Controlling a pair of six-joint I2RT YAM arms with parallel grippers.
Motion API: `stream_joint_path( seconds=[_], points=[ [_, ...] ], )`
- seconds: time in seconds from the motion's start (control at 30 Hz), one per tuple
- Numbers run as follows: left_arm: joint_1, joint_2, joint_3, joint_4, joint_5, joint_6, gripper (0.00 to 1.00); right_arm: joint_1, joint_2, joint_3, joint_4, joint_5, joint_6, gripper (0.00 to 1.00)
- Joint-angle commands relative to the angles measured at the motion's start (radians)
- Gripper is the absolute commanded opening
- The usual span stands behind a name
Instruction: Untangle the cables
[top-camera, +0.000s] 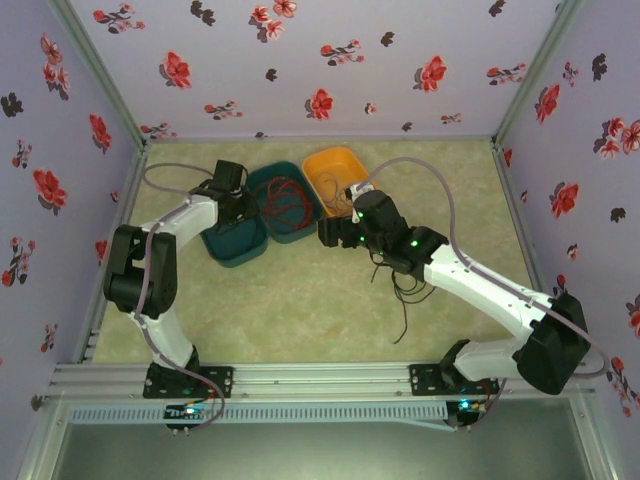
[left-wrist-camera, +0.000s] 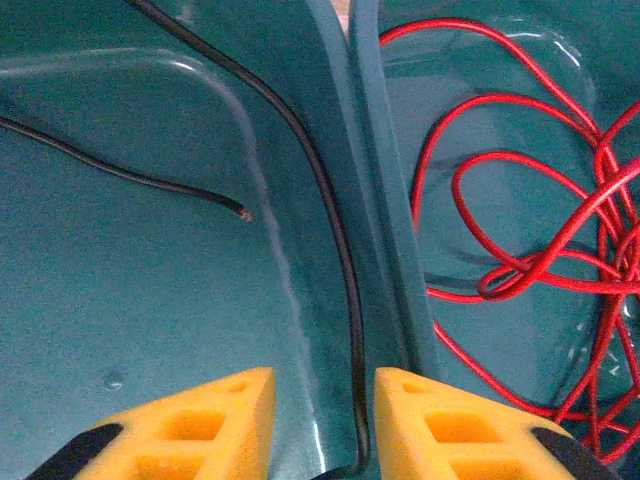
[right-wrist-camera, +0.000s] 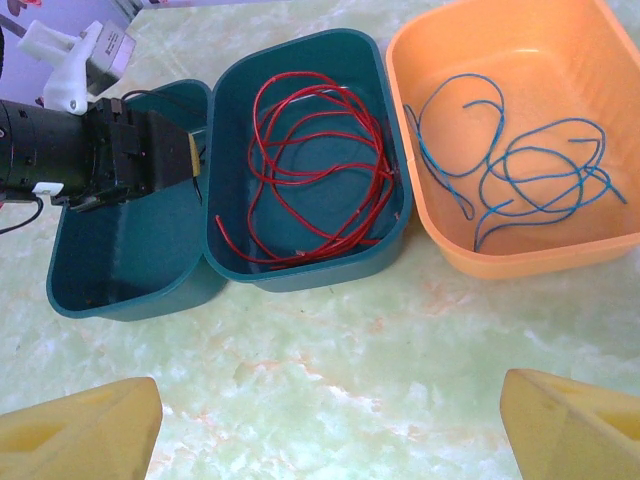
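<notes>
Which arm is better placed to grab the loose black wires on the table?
Likely right: the thin black wires lie beside that arm, and the right gripper is open and empty. The left gripper hangs over a teal plastic tray.

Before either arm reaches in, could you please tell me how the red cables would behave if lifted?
Probably floppy: the red cables lie in loose curved loops in the middle teal tray, so they should sag. They cross repeatedly, so one strand may drag others. Thin, so presumably light.
</notes>
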Motion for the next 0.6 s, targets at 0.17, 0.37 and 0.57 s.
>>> stream_joint_path(
  seconds=[0.17, 0.37, 0.57],
  points=[
    [0.007, 0.012, -0.024, -0.021, 0.035, 0.017, 0.23, -0.007, -0.008, -0.025, 0.013, 0.006, 0.026, 0.89],
    [0.007, 0.010, -0.029, -0.065, 0.035, 0.042, 0.14, -0.006, -0.012, -0.032, 0.029, 0.003, 0.026, 0.89],
    [-0.001, -0.017, -0.037, -0.134, 0.036, 0.075, 0.09, -0.008, -0.017, -0.030, 0.006, 0.025, 0.028, 0.89]
  ],
)
